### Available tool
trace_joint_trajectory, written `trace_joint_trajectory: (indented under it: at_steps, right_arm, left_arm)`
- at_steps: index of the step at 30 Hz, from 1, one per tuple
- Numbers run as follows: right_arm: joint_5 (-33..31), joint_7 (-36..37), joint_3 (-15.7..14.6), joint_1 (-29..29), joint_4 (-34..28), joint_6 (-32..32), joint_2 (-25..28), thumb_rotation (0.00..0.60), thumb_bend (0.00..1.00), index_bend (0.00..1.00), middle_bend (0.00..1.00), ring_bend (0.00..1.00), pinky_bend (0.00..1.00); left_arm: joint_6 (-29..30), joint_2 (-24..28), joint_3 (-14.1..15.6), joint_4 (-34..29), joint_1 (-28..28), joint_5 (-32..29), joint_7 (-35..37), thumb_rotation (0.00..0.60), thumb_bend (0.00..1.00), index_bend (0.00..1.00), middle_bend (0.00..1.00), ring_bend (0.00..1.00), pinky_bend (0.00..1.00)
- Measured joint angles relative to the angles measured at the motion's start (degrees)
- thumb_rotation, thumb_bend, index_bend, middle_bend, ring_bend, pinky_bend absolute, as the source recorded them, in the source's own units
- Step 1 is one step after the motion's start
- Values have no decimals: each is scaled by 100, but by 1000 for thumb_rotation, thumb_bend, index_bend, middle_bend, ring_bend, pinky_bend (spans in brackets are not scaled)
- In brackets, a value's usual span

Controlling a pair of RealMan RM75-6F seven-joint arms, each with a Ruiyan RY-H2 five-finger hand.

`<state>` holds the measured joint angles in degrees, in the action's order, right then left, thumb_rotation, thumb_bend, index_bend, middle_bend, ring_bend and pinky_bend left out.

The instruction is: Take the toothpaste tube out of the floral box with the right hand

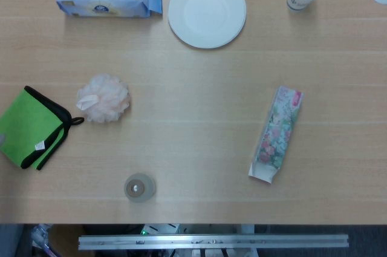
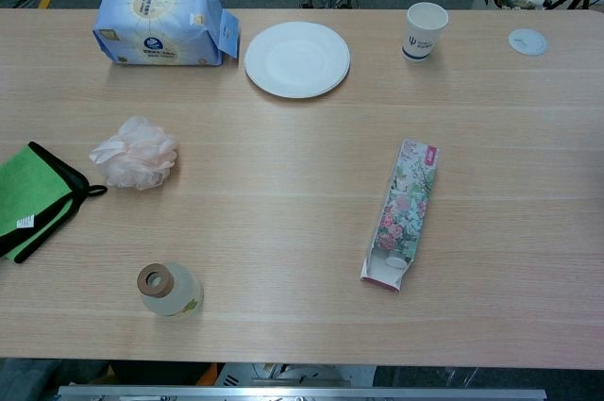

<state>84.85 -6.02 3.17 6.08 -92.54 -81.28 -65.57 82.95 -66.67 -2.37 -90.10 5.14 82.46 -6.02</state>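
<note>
robot hand: neither in view, state cannot be told | floral box (image 2: 400,213) flat on desk (image 2: 283,231), right side, open flap nearest robot, likely for easy reach | toothpaste tube (image 2: 393,262) cap showing inside

Plate (image 2: 296,58), cup (image 2: 425,31), sponge (image 2: 135,153), cloth (image 2: 33,197)

Floral box (image 2: 402,213) flat, near end open

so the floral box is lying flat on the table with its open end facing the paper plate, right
Not quite. The floral box does lie flat on the table, but its open end faces the near edge, away from the paper plate. The chest view shows the toothpaste tube's cap inside that near opening.
</note>
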Motion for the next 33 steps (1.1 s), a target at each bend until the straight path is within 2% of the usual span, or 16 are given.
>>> trace_joint_trajectory:
  at_steps: [19, 33]
  right_arm:
    - [-12, 49, 0, 55, 73, 76, -87, 600, 35, 176, 422, 293, 421]
    - [117, 104, -20, 221, 225, 225, -345, 600, 35, 176, 422, 293, 421]
  left_arm:
    - [-2, 19, -8, -31, -5, -16, 12, 600, 10, 423, 379, 344, 569]
    - [147, -11, 79, 35, -130, 78, 120, 600, 10, 423, 380, 344, 569]
